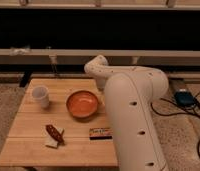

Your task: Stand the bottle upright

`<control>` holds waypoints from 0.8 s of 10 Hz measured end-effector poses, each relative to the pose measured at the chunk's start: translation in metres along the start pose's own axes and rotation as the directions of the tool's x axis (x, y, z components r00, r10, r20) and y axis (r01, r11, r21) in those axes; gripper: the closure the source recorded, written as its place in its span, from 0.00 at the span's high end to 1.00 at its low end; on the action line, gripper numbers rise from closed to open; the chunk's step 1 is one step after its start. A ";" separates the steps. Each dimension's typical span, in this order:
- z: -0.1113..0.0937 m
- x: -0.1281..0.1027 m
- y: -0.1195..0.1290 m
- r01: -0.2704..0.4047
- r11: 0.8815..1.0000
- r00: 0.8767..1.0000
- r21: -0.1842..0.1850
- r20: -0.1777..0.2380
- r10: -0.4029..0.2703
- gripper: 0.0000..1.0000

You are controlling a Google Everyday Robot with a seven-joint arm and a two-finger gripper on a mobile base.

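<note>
camera view, the only one. wooden table (pixel 28 145) before a dark wall. on it: white paper cup (pixel 40 96) upright at left, orange bowl (pixel 83 104) near the middle, dark box (pixel 100 133) with orange print lying flat toward the front, and a brown item (pixel 54 133) on a white scrap at front left.

the robot's white arm (pixel 135 115) filled the right side. it rose from the lower edge and bent at a joint (pixel 97 67) above the table's far right, just beyond the bowl.

gripper: not seen. it lay somewhere below that joint, behind the arm's broad link, at the table's right side beside the bowl. could not tell how far open it was, nor whether it had hold of anything.

bottle: not seen either. it was nowhere on the visible tabletop, so most likely behind the arm, at the right edge and near the gripper. touching or apart, lying or tilted: could not tell.

handling, as a judgement only: a bottle small enough to hide there was probably light, smooth-sided and apt to roll or slip. best taken across the body at mid-height with modest squeeze, then set down on its base.
</note>
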 end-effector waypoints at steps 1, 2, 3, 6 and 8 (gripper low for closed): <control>0.004 0.001 0.000 0.011 1.000 1.000 -0.004 -0.014 -0.011 0.80; 0.007 0.001 0.001 0.022 1.000 0.999 -0.005 -0.029 -0.022 0.80; 0.012 0.001 0.002 0.037 0.999 0.998 -0.006 -0.047 -0.037 0.80; 0.017 -0.005 0.005 0.080 0.997 0.993 -0.004 -0.084 -0.080 0.80; 0.021 -0.007 0.005 0.104 0.995 0.989 0.011 -0.108 -0.102 0.80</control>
